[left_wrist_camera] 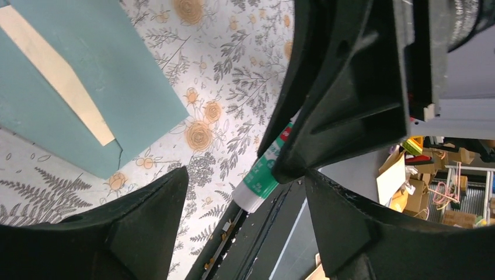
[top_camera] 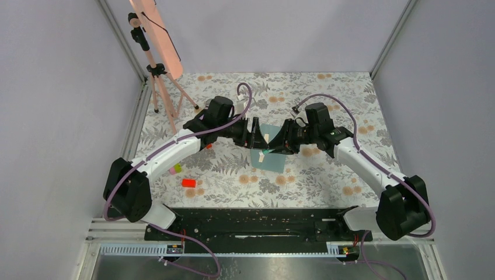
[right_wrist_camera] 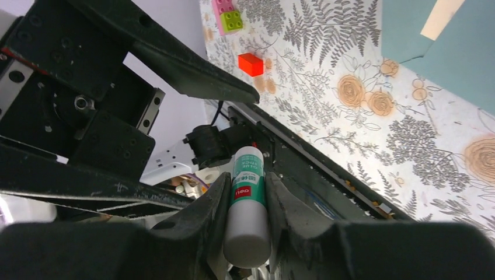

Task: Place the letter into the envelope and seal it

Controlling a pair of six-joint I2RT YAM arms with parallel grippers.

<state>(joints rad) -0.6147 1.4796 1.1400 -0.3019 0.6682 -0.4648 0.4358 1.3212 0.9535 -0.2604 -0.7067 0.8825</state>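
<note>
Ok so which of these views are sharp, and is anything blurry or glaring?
Top external: evenly lit, sharp, no glare. Left wrist: the envelope is crisp, the black foreground nearly featureless. Right wrist: the glue stick up close looks slightly soft, the red block sharp.

Left hand (left_wrist_camera: 245,174) wide open, its two black fingers (left_wrist_camera: 146,230) spread across the bottom of the frame with nothing gripped between them; the right hand (left_wrist_camera: 277,160) fills the upper right, pinching a white glue stick (left_wrist_camera: 260,181) with a green label, its free end pointing down-left; in the top left corner the teal envelope (left_wrist_camera: 134,87) lies flat on the floral counter (left_wrist_camera: 233,58), a strip of tan letter (left_wrist_camera: 58,76) showing across it; cluttered boxes (left_wrist_camera: 432,181) far right.
</note>
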